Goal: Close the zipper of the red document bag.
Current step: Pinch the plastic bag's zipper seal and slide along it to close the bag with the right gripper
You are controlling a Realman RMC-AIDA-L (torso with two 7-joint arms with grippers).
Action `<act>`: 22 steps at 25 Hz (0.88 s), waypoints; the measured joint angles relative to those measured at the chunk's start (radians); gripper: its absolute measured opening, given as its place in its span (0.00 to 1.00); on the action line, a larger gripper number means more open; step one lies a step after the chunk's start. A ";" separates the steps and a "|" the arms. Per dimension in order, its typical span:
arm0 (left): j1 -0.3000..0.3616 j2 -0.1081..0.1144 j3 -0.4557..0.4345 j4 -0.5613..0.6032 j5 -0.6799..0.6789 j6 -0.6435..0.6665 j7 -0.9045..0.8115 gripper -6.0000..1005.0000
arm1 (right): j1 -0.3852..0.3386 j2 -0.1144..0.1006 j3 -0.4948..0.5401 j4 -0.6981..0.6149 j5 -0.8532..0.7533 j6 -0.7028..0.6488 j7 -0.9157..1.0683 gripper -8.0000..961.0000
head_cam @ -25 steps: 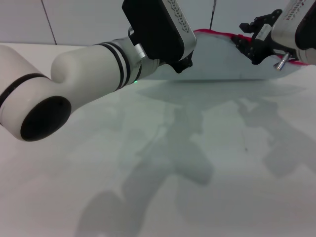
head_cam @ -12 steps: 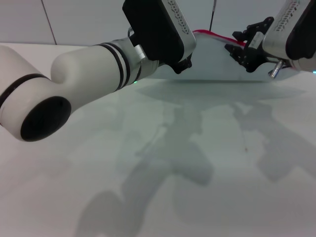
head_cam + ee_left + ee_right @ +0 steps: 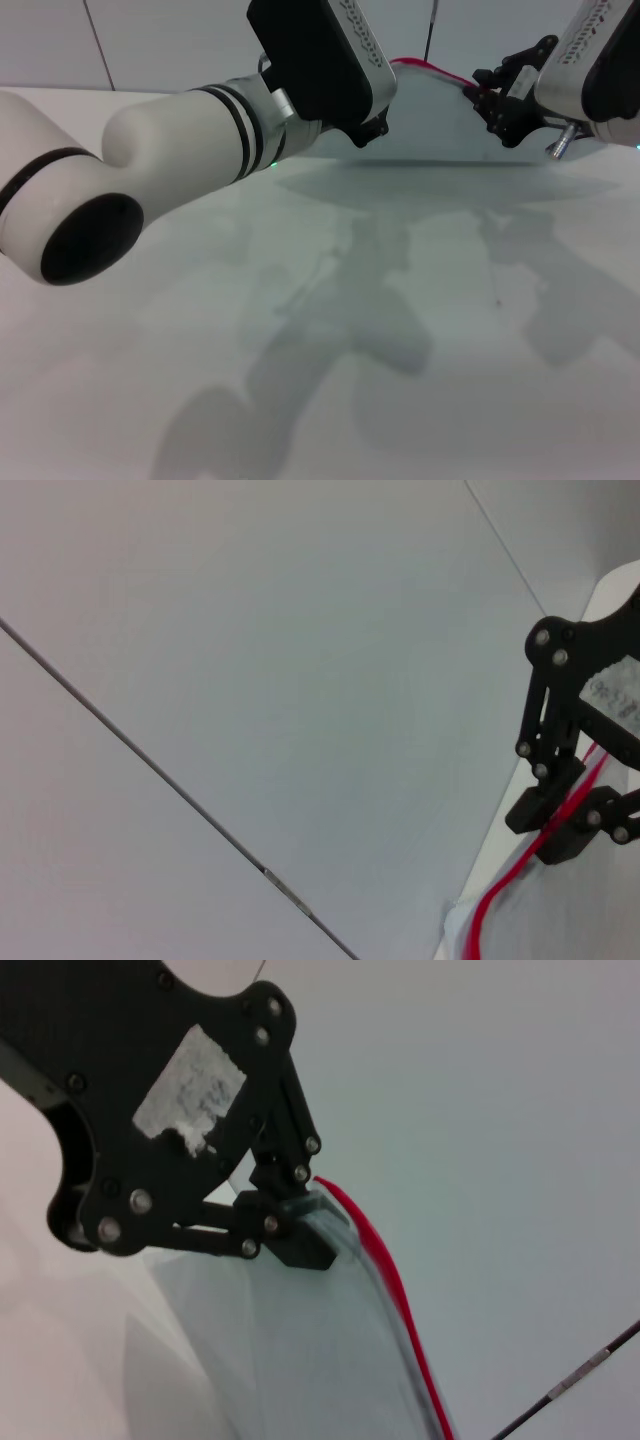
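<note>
The left gripper holds the red document bag (image 3: 440,120) up off the table (image 3: 400,330)

The left gripper (image 3: 285,1235) is clamped on the bag's corner, and the right gripper (image 3: 560,825) is closing on the zipper (image 3: 495,905). The red strip runs long, from the right gripper across to the left one, so the right arm is nearer the pull

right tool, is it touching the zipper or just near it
Touching. In the left wrist view, the right tool is closing on the zipper, the red strip passing between its black fingertips with no gap showing.
</note>
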 joint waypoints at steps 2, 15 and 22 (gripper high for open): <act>0.000 0.000 -0.001 -0.001 0.000 0.000 0.000 0.06 | 0.002 0.000 -0.001 0.002 0.000 0.000 0.000 0.18; 0.000 0.000 0.004 -0.005 0.000 0.000 0.000 0.06 | 0.007 0.000 -0.003 0.007 0.000 -0.006 0.001 0.13; 0.000 0.000 0.004 -0.005 0.000 0.000 0.000 0.06 | 0.009 0.000 0.001 0.007 0.000 -0.007 0.007 0.11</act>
